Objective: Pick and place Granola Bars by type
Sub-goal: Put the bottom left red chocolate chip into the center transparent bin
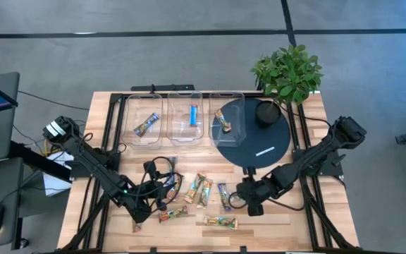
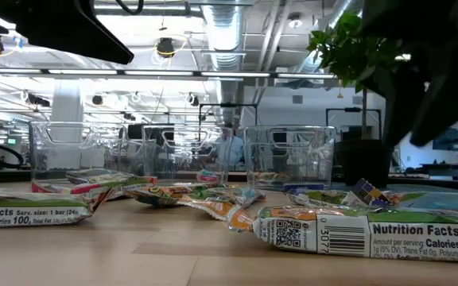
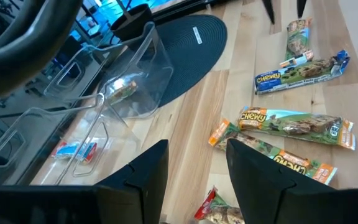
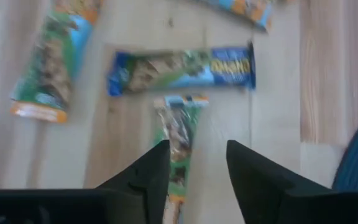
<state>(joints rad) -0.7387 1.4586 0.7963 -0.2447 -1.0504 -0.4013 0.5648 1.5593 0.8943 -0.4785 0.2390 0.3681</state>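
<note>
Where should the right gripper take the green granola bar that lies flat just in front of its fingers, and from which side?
Probably across the middle of the green granola bar, coming straight down from above. It lies flat on the table, so only its two long edges offer a hold. The right gripper is open, and the bar runs lengthwise into the gap between its fingers, so the gap already spans the narrow width. The blue bar lies close beyond it.

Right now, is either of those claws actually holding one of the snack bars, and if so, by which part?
No. The left claw and the right claw are both open and empty, above the loose granola bars on the table.
</note>
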